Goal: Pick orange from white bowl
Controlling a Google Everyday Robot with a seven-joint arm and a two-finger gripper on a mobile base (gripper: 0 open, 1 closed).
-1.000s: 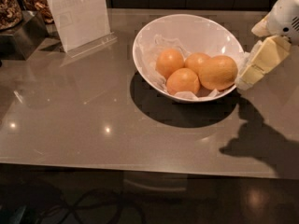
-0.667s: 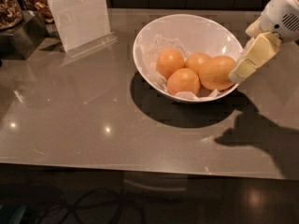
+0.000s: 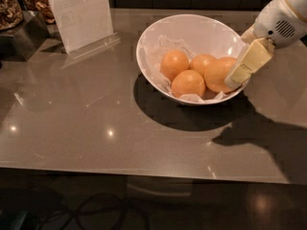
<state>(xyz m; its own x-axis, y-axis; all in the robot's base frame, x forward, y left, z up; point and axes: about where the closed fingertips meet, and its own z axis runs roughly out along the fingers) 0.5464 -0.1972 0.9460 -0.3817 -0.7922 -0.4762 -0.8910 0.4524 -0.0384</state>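
Gripper [image 3: 235, 80] closer in, beside orange [image 3: 217, 74]

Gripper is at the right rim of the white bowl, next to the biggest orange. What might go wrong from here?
1. The gripper sits at the slanted rim of the glossy white round bowl; pressing in may shove or tip it on the grey table.
2. Smaller round oranges crowd the large oval dull-orange orange, so it may roll away or a neighbour get caught.
3. The crumpled white paper lining could snag.
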